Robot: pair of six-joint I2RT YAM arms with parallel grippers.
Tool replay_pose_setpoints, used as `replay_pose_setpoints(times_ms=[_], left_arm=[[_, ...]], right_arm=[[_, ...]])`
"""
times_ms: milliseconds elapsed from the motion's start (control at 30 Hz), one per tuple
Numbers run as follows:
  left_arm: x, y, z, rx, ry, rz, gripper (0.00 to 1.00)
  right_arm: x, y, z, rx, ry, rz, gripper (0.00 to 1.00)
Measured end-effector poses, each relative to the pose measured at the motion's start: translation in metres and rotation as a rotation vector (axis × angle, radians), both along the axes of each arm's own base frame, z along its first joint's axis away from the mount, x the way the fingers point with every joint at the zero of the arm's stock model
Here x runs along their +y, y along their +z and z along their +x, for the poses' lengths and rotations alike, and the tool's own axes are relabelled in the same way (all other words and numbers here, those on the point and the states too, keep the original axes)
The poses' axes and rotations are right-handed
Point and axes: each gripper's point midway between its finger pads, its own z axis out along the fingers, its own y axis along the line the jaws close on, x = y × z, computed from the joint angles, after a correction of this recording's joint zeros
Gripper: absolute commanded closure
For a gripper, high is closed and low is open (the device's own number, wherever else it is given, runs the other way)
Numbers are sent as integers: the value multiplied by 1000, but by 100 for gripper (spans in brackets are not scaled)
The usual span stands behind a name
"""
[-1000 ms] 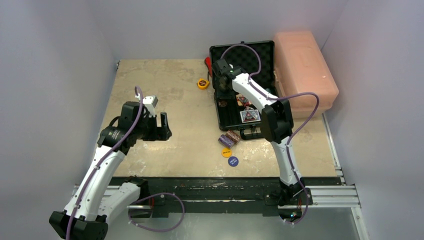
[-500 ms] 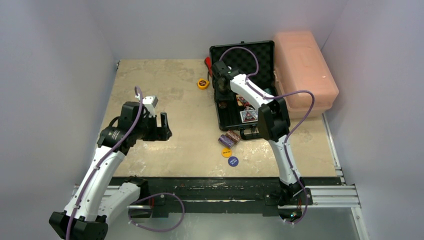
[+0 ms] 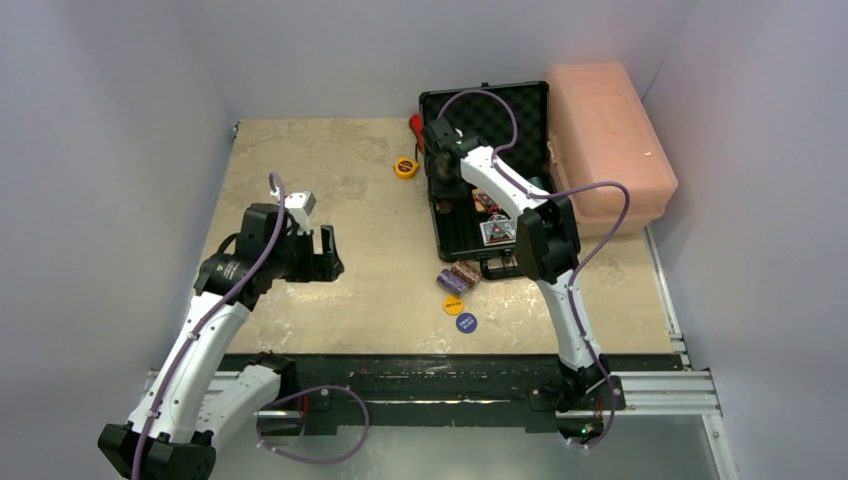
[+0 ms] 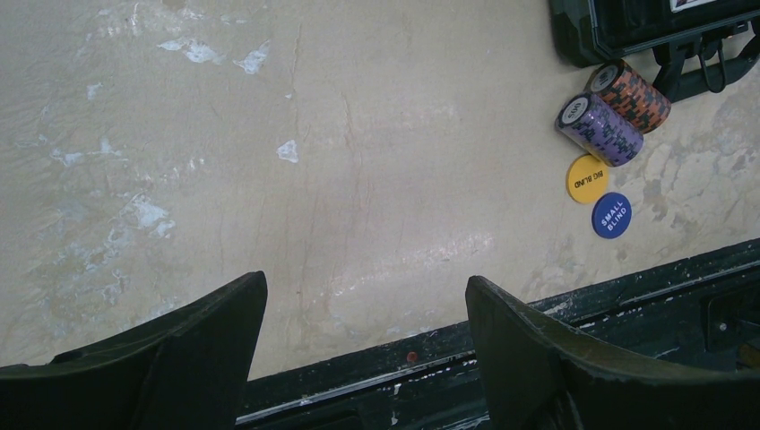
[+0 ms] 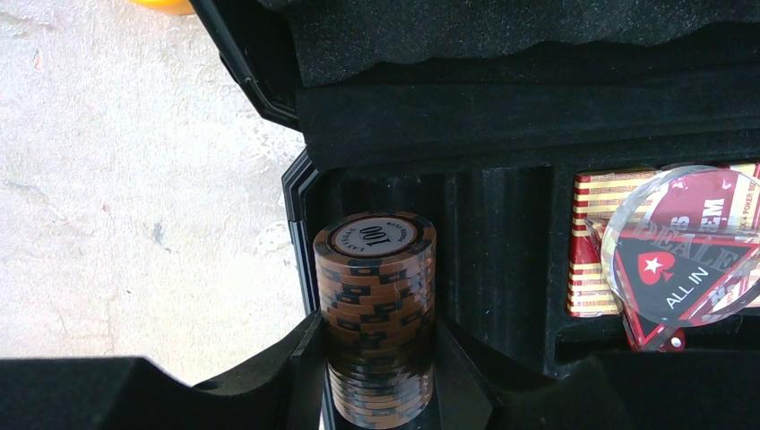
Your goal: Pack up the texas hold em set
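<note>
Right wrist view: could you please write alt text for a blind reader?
The right jaws clamp a brown chip stack at the open black case's left edge; a card deck and clear dealer button lie inside.

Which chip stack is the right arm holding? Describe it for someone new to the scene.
Find the open black case beside the pink box at the far right of the table. At its left edge, the right arm's jaws clamp a brown chip stack marked 100; the purple stack and orange stack lie outside it.
</note>
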Motion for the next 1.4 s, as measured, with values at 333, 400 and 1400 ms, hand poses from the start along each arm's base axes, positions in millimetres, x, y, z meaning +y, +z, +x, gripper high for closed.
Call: replay_pose_setpoints(times_ms=[333,400,1400], left_arm=[[0,1,0,-5,0,-2,19],[0,1,0,-6,0,-2,19],[0,1,-1,-6,0,-2,19]], right_arm=[[0,2,1,-5,-3,2,3],[2,6,4,-16,0,7,1],[-31,4,-47,32,-3,-30,90]])
